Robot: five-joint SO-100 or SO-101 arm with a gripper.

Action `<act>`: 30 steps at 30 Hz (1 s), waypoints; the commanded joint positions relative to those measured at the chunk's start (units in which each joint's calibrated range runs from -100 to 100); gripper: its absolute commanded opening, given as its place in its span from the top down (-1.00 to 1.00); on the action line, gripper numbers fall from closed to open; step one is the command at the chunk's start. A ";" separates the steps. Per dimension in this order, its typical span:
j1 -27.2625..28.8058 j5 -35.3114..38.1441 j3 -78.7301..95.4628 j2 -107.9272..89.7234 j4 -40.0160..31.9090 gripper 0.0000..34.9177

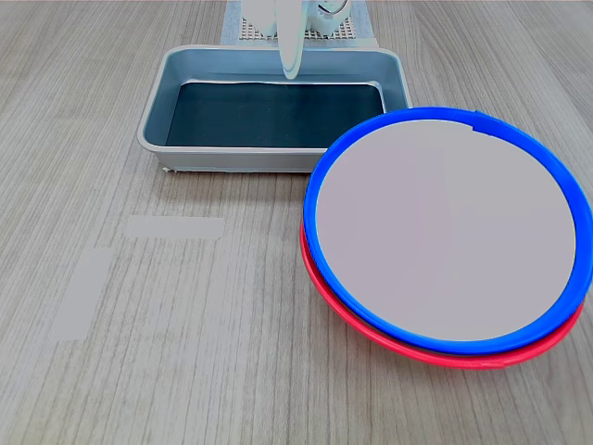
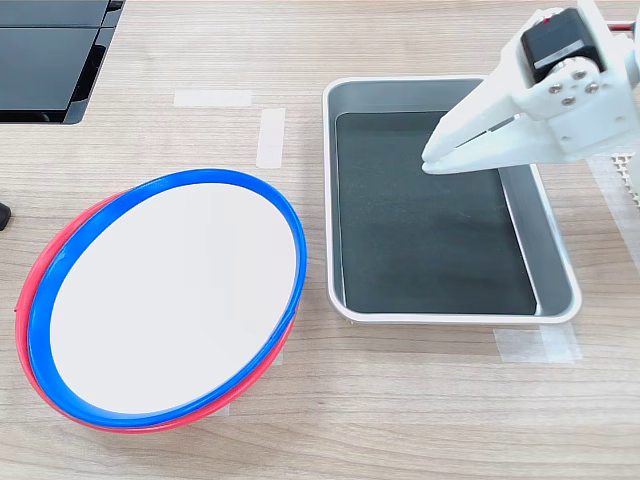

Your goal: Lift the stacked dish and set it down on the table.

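Above the grey metal rectangular tray with dark bottom [image 2: 558, 262], the white gripper [image 2: 432, 160] hangs with jaws closed, grasping nothing. Well apart, at the second exterior view's left, the blue-rimmed round plate with pale centre [image 2: 170, 300] [image 1: 445, 230] sits stacked on a red-rimmed plate [image 2: 28, 295] on the wood-grain table [image 2: 400, 400]. Pale tape strips [image 1: 174, 226] lie nearby.
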 commanded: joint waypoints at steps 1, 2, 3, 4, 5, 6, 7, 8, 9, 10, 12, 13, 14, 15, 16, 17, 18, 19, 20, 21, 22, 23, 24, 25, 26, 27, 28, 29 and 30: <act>-0.21 0.20 0.00 -0.26 0.11 0.98; -0.21 0.20 0.00 -0.26 0.11 0.98; -0.21 0.20 0.00 -0.26 0.11 0.98; -0.21 0.20 0.00 -0.26 0.11 0.98; -0.21 0.20 0.00 -0.26 0.11 0.98; -0.21 0.20 0.00 -0.26 0.11 0.98; -0.21 0.20 0.00 -0.26 0.11 0.98; -0.21 0.20 0.00 -0.26 0.11 0.98; -0.21 0.20 0.00 -0.26 0.11 0.98; -0.21 0.20 0.00 -0.26 0.11 0.98; -0.21 0.20 0.00 -0.26 0.11 0.98; -0.21 0.20 0.00 -0.26 0.11 0.98; -0.21 0.20 0.00 -0.26 0.11 0.98; -0.21 0.20 0.00 -0.26 0.11 0.98; -0.21 0.24 0.00 -0.26 0.11 0.98; -0.21 0.24 0.00 -0.26 0.11 0.98; -0.21 0.20 0.00 -0.26 0.11 0.98; -0.21 0.20 0.00 -0.26 0.11 0.95; -0.21 0.20 0.00 -0.26 0.11 0.95; -0.21 0.24 0.00 -0.26 0.11 0.98; -0.31 0.29 0.00 -0.26 0.11 0.98; -1.06 -0.24 0.00 -0.26 0.03 0.98; -1.91 -0.24 0.00 0.00 -0.63 0.98; -2.19 0.54 -1.27 2.30 -2.45 0.98; -2.47 1.27 -2.46 4.78 -4.35 0.97; -2.75 2.54 -5.55 10.49 -7.32 0.82; -3.41 3.52 -8.65 15.35 -8.14 0.67; -4.45 4.69 -11.47 19.36 -8.14 0.54; -5.76 6.35 -15.66 24.39 -8.14 0.50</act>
